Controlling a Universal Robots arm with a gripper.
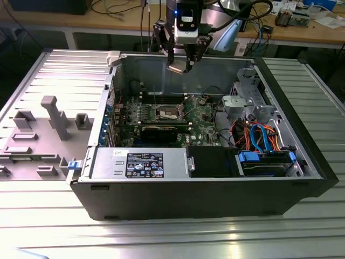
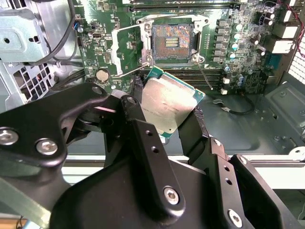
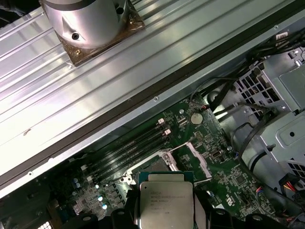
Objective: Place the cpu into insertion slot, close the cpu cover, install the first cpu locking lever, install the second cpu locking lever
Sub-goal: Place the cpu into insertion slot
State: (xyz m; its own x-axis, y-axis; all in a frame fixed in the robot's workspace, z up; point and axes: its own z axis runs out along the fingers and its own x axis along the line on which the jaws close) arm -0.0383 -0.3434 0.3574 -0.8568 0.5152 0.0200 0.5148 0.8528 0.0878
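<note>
The gripper's black fingers (image 2: 143, 143) are clamped on two opposite edges of the chip (image 2: 169, 102) (metal face up, slightly tilted). The gripper (image 1: 180, 62) is pointed downward above the open computer case (image 1: 215, 189), well apart from the bare socket (image 2: 172, 42).

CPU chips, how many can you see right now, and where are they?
1. The cpu is gripped in the hand, held in the air above the motherboard; the insertion slot is empty. Any others would be hidden.
</note>
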